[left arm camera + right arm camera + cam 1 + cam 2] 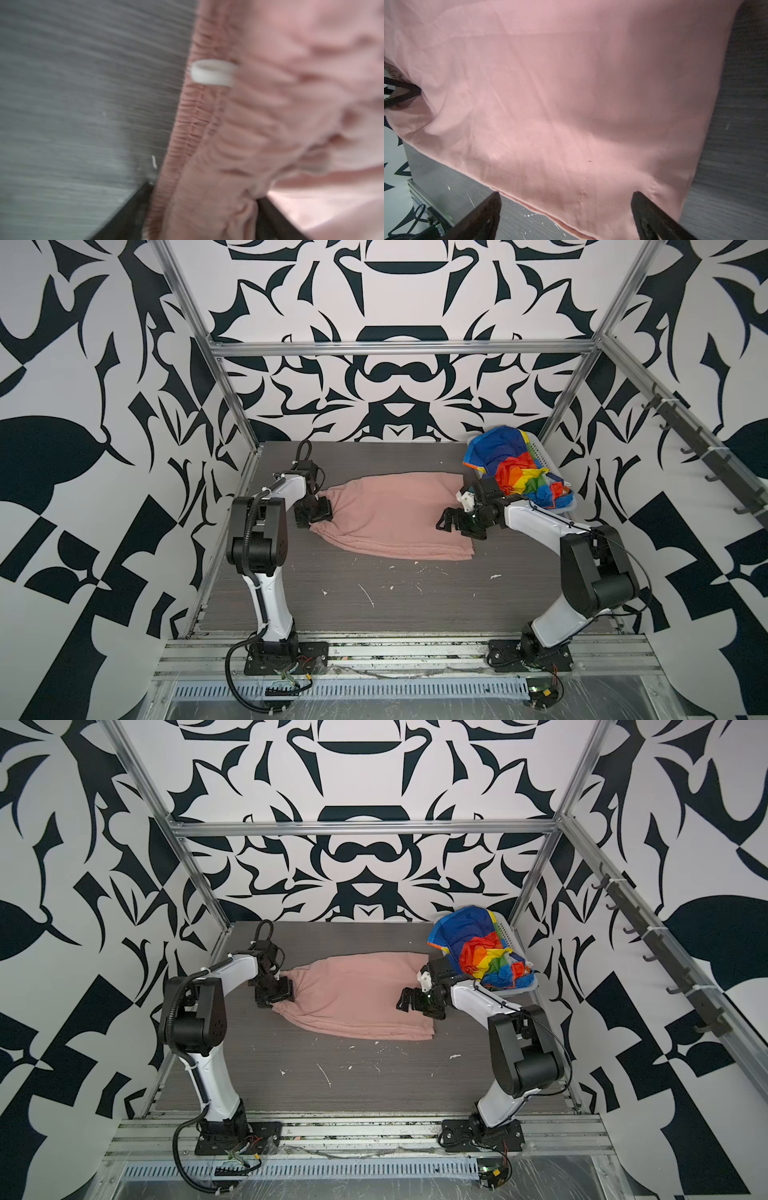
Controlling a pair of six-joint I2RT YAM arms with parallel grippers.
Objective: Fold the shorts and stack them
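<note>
The salmon-pink shorts (pixel 395 514) (pixel 357 994) lie spread flat mid-table, gathered waist to the left. My left gripper (pixel 318 516) (pixel 282 996) sits at that waist; in its wrist view the bunched waistband (pixel 187 124) fills the gap between the jaws of the left gripper (pixel 204 207), which are closing on it. My right gripper (pixel 446 522) (pixel 405 1000) hovers open over the shorts' right part; its wrist view shows the right gripper (pixel 564 199) above the flat pink cloth (pixel 571 93) near a hem. The rainbow-striped shorts (pixel 519 472) (pixel 486 952) are heaped at the back right.
A white perforated basket (pixel 544 456) (pixel 509 934) holds the rainbow heap in the back right corner. A white loop (pixel 212 72) is sewn on the pink waistband. White flecks dot the grey table (pixel 374 593) in front. Metal frame posts stand at the table's corners.
</note>
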